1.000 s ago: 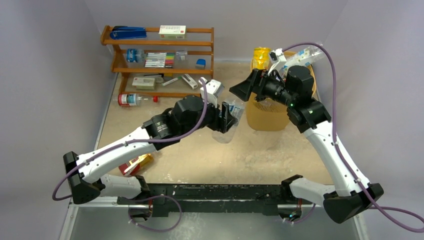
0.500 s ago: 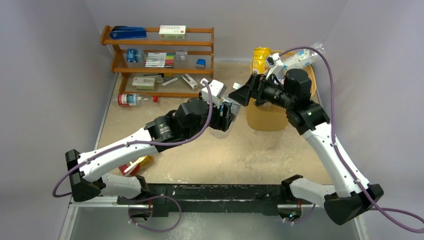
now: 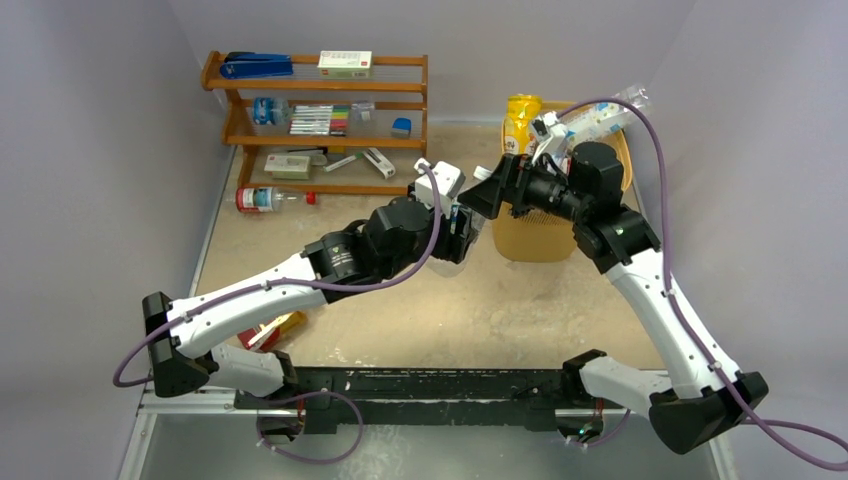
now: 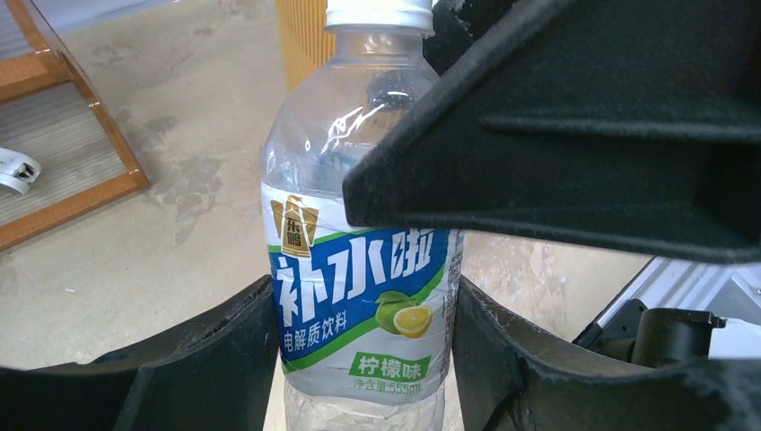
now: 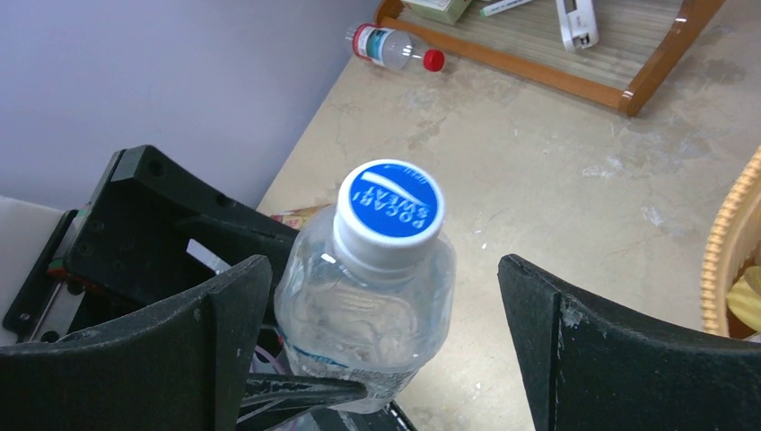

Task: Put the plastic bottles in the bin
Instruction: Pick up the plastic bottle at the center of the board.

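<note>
At far left, a red-capped bottle (image 3: 262, 199) lies on the table (image 3: 420, 310) beside the wooden rack (image 3: 315, 100), not yet collected. At centre, the left gripper (image 3: 462, 228) is clamped across the blue-and-green label of a clear lemon-drink bottle (image 4: 359, 296), holding it clear of the table near the bin's left wall. The right gripper (image 5: 384, 268) stands with its jaws spread wide on either side of the bottle's shoulder, below the blue-and-white cap (image 5: 390, 202), touching nothing. At right, a yellow bottle (image 3: 522, 112) shows above the rim of the yellow-orange bin (image 3: 540, 240). The held bottle looks empty, so it is likely light, thin-walled and easily dented, with a slick film label. The stiffer shoulder under the cap seems the safer place for a second grip.
</note>
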Available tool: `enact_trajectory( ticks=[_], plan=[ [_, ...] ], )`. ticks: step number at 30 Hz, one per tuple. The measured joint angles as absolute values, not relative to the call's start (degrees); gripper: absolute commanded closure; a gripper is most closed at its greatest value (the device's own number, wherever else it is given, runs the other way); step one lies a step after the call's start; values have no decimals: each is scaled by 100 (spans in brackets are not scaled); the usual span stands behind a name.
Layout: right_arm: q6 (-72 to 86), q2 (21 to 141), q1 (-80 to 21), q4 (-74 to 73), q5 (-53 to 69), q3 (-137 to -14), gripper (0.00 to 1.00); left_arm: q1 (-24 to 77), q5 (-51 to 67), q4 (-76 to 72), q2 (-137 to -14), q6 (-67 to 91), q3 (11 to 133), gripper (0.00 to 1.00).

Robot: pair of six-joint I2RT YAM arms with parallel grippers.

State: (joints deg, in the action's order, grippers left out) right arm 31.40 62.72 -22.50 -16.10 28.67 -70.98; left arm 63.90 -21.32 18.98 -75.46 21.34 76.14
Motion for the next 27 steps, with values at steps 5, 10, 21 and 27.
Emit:
enact_trajectory(
  ticks=[5,10,21,27],
  plan=[
    [3140,6165,-2287,-1616,2991,-7022,4,6425,-2180,1874,-7640,2123,7673,39],
    [3135,6066,-2287,-1594,3105,-6879,17,6438,-2231,1844,-7655,2119,7682,39],
    [3109,6064,-2298,-1584,3109,-6818,45,6477,-2318,1826,-7662,2038,7741,36],
    [3100,6058,-2298,-1691,3046,-6866,48,6497,-2355,1857,-7660,2036,7760,22]
  ],
)
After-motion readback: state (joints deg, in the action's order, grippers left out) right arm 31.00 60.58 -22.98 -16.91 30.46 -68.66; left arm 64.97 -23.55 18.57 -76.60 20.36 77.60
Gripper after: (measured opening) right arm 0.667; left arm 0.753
